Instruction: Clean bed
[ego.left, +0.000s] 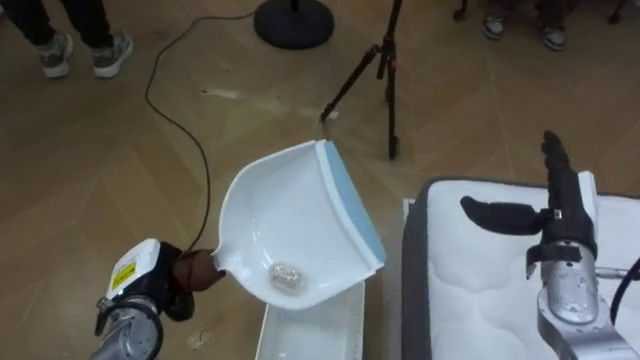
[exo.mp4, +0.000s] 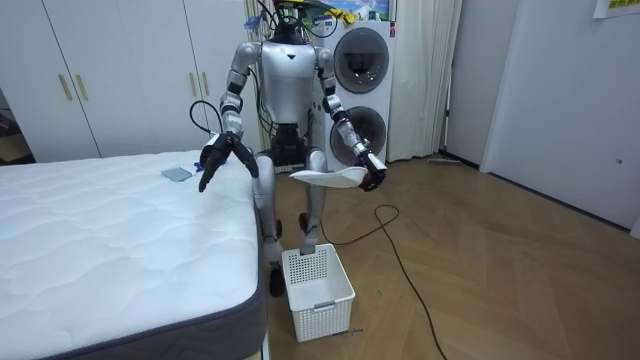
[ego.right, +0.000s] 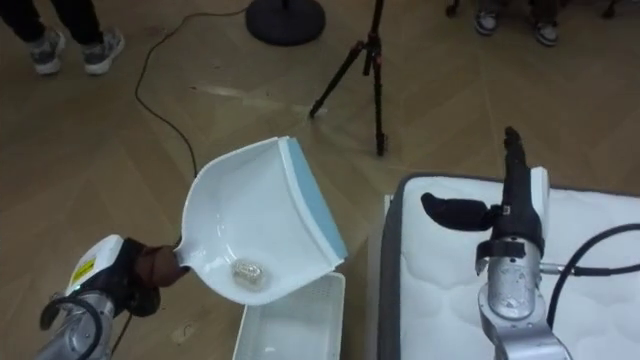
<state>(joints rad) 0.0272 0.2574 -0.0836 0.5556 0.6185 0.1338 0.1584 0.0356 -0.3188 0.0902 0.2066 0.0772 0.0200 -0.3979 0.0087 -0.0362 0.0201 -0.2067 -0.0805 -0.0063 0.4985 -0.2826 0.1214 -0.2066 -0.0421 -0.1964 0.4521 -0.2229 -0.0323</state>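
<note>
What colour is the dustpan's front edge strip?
Light blue, on the white dustpan; clearest in the left eye view.

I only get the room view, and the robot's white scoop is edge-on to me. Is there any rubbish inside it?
Observer: Yes. From the eye views, a small pale crumpled lump lies in the dustpan, down near where the handle joins.
Operator: Will it land in the basket?
Observer: Probably, if the robot tips it. Seen from above, the pan's blue-edged lip overlaps one end of the basket.
Operator: Is the robot holding it properly?
Observer: The left hand is curled round the brown handle.
</note>
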